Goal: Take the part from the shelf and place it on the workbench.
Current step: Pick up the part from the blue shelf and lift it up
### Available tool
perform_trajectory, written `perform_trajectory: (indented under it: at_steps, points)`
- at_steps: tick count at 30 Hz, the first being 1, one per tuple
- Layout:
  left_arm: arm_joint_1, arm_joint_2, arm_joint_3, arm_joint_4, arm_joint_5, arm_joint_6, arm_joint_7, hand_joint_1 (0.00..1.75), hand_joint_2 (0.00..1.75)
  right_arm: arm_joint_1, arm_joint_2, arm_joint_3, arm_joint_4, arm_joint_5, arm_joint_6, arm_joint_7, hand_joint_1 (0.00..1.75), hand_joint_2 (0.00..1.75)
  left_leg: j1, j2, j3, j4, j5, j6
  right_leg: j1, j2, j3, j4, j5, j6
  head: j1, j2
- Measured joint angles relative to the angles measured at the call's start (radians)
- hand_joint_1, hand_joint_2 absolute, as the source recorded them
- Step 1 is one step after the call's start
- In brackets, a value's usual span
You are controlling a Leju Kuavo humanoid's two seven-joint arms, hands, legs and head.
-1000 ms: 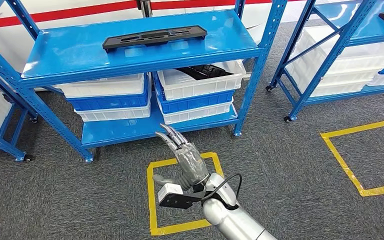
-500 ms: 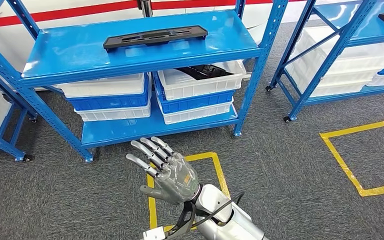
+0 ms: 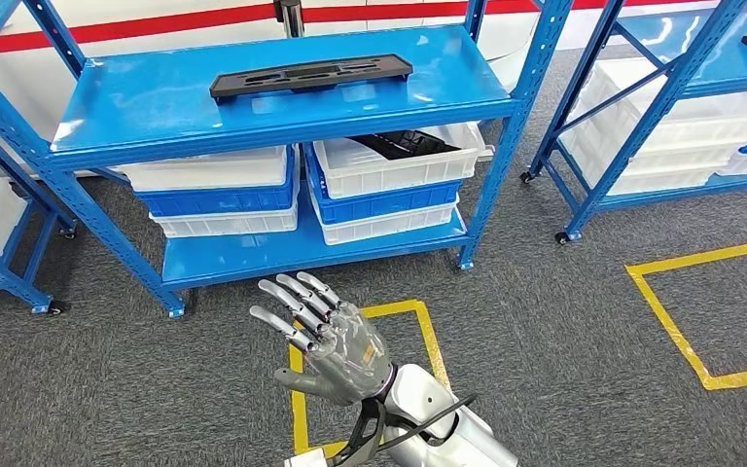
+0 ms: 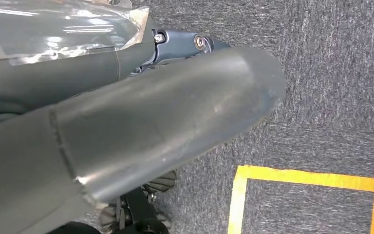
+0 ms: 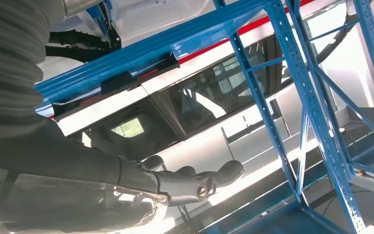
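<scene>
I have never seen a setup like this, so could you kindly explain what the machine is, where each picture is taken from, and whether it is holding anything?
This is a humanoid robot with two silver arms, each ending in a many-fingered hand. The wide picture is its own view from high on its body, looking forward and down. There its right hand is raised over the grey carpet with fingers spread, holding nothing. Ahead stands a blue shelf; on its top level lies a long black part, the thing to be fetched. Below sit white and blue bins.

The other two pictures come from cameras at the wrists and are turned. The right wrist view looks past that hand toward blue shelf posts. The left wrist view looks down at carpet and yellow floor tape, past the dark thumb of the left hand; I cannot tell whether that hand is open.
</scene>
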Motion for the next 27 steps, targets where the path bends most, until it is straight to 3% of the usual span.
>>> perform_trajectory:
  at_steps: [2,4,7,10,11,12,13,15,16,17,19,21,23,25,27]
  points:
    - [0.000,0.000,0.002,0.000,0.000,0.000,-0.001,0.00,0.00,0.000,-0.002,0.001,0.000,-0.001,0.000,0.000,0.00,1.75,-0.001,-0.001,0.003,0.000,-0.009,-0.013,0.003,-0.001,0.028,-0.074,0.021,-0.019,-0.001,0.000]
    - [0.001,0.001,0.005,0.000,0.000,0.000,-0.001,0.00,0.00,0.000,-0.003,0.002,0.000,-0.002,-0.001,0.000,0.00,1.75,0.000,0.000,0.002,0.009,-0.011,-0.025,0.006,-0.001,0.031,-0.077,0.023,-0.044,-0.002,0.000]
    - [0.001,0.001,0.009,0.000,0.000,0.000,-0.002,0.00,0.00,-0.001,0.000,0.004,-0.002,-0.002,-0.001,-0.001,0.00,1.75,0.006,0.006,-0.018,0.068,-0.036,-0.043,-0.002,0.000,0.054,-0.082,0.027,-0.062,-0.003,0.000]
    - [0.001,0.002,0.012,0.000,0.000,0.000,-0.002,0.00,0.00,-0.001,0.002,0.007,-0.003,0.000,-0.001,-0.001,0.00,1.75,0.014,0.011,-0.128,0.247,-0.110,-0.061,-0.002,0.000,0.061,-0.083,0.018,-0.073,-0.004,0.000]
    - [0.002,0.002,0.012,0.000,0.000,0.000,-0.002,0.00,0.00,0.000,0.002,0.008,-0.003,0.000,-0.001,-0.001,0.00,1.75,0.016,0.012,-0.164,0.291,-0.121,-0.063,-0.001,0.001,0.064,-0.083,0.015,-0.075,-0.004,0.000]
    - [0.004,0.002,0.013,0.000,0.000,0.000,-0.002,0.00,0.00,0.002,0.002,0.009,-0.003,0.000,-0.001,-0.001,0.00,1.75,0.017,0.012,-0.185,0.301,-0.112,-0.064,0.000,0.002,0.068,-0.083,0.010,-0.076,-0.004,0.000]
    - [0.004,0.003,0.013,0.000,0.000,0.000,-0.002,0.00,0.00,0.003,0.002,0.010,-0.003,0.000,-0.001,-0.001,0.00,1.75,0.017,0.012,-0.185,0.273,-0.082,-0.062,0.000,0.003,0.075,-0.083,0.005,-0.075,-0.004,0.000]
    - [0.004,0.004,0.013,0.000,0.000,0.000,-0.002,0.00,0.00,0.004,0.003,0.011,-0.003,0.000,-0.001,-0.001,0.00,1.75,0.015,0.014,-0.138,0.138,0.011,-0.050,0.002,0.004,0.091,-0.084,-0.008,-0.073,-0.004,0.000]
    - [0.004,0.006,0.013,0.001,0.000,0.000,-0.002,0.00,0.00,0.004,0.005,0.012,-0.004,0.000,-0.001,-0.001,0.00,1.75,0.011,0.015,-0.115,0.081,0.031,-0.042,0.005,0.004,0.099,-0.085,-0.014,-0.070,-0.003,0.000]
    - [0.004,0.007,0.014,0.001,0.000,0.000,-0.003,0.00,0.00,0.003,0.006,0.012,-0.005,0.000,-0.001,-0.001,0.00,1.75,0.007,0.015,-0.099,0.045,0.036,-0.034,0.006,0.004,0.104,-0.086,-0.019,-0.066,-0.003,0.000]
    - [0.005,0.011,0.014,0.002,0.000,0.002,-0.003,0.00,0.00,0.004,0.008,0.012,-0.006,-0.001,-0.001,0.000,0.00,1.75,-0.002,0.013,-0.090,0.026,0.018,-0.017,0.011,0.004,0.112,-0.078,-0.020,-0.051,-0.004,0.000]
    - [0.007,0.011,0.015,0.002,0.000,0.003,-0.003,0.00,0.00,0.004,0.010,0.013,-0.007,-0.003,-0.001,0.000,0.00,1.75,0.000,0.011,-0.070,0.011,0.036,-0.002,0.017,0.004,0.114,-0.056,-0.026,-0.040,-0.003,0.000]
    - [0.004,0.011,0.016,0.002,0.000,0.003,-0.003,0.00,0.00,0.001,0.010,0.014,-0.008,-0.004,-0.001,0.000,0.00,1.75,0.005,0.011,-0.049,0.004,0.041,0.006,0.019,0.004,0.083,0.010,-0.061,-0.040,-0.002,0.000]
    - [0.001,0.011,0.018,0.003,0.000,0.003,-0.003,0.00,0.00,-0.001,0.009,0.014,-0.008,-0.005,-0.001,0.000,0.00,1.75,0.005,0.011,-0.044,0.004,0.035,0.011,0.016,0.004,0.009,0.130,-0.109,-0.042,-0.001,0.000]
    - [0.002,0.010,0.019,0.003,0.000,0.003,-0.002,0.00,0.00,0.003,0.008,0.015,-0.008,-0.005,0.001,0.001,0.00,1.75,0.004,0.009,-0.039,0.004,0.026,0.010,0.015,0.004,-0.055,0.202,-0.125,-0.033,-0.001,0.000]
